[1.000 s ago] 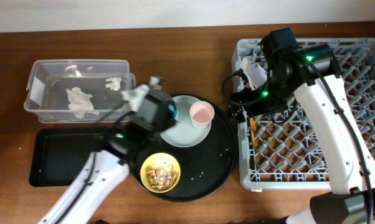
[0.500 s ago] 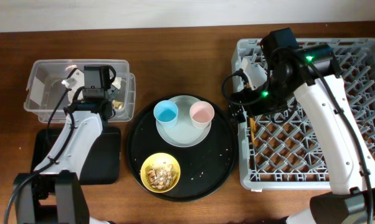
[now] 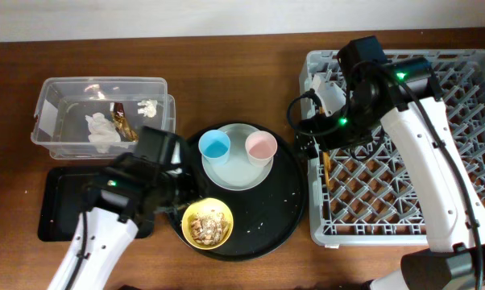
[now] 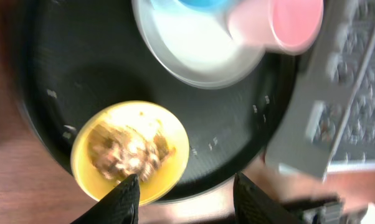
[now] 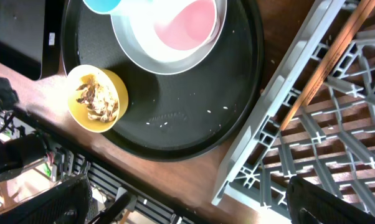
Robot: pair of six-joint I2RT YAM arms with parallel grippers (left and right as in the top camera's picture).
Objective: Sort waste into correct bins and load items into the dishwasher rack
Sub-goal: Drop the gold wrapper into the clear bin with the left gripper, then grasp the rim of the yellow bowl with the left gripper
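Observation:
The yellow bowl (image 3: 208, 223) with beige food scraps (image 4: 130, 149) sits at the front of the round black tray. Behind it, the light-blue cup (image 3: 214, 145) and pink cup (image 3: 260, 147) stand on the grey plate (image 3: 241, 171). White tissue (image 3: 102, 130) and the gold-brown foil wrapper (image 3: 123, 122) lie in the clear tub (image 3: 57, 90). My left gripper (image 3: 182, 192) (image 4: 187, 202) hovers open and empty just left of the bowl. My right gripper (image 3: 317, 141) (image 5: 194, 205) is open and empty at the left edge of the dishwasher rack (image 3: 460, 145), where a gold utensil (image 3: 326, 167) lies.
The flat black tray (image 3: 61, 205) lies in front of the tub, partly under my left arm. The large round black tray (image 3: 283, 209) has small white crumbs (image 5: 175, 118) on it. It nearly touches the rack's left wall (image 5: 268, 118).
My left arm swung from above the clear tub back to the round tray beside the yellow bowl. The foil wrapper now lies in the tub. The right arm has not moved.

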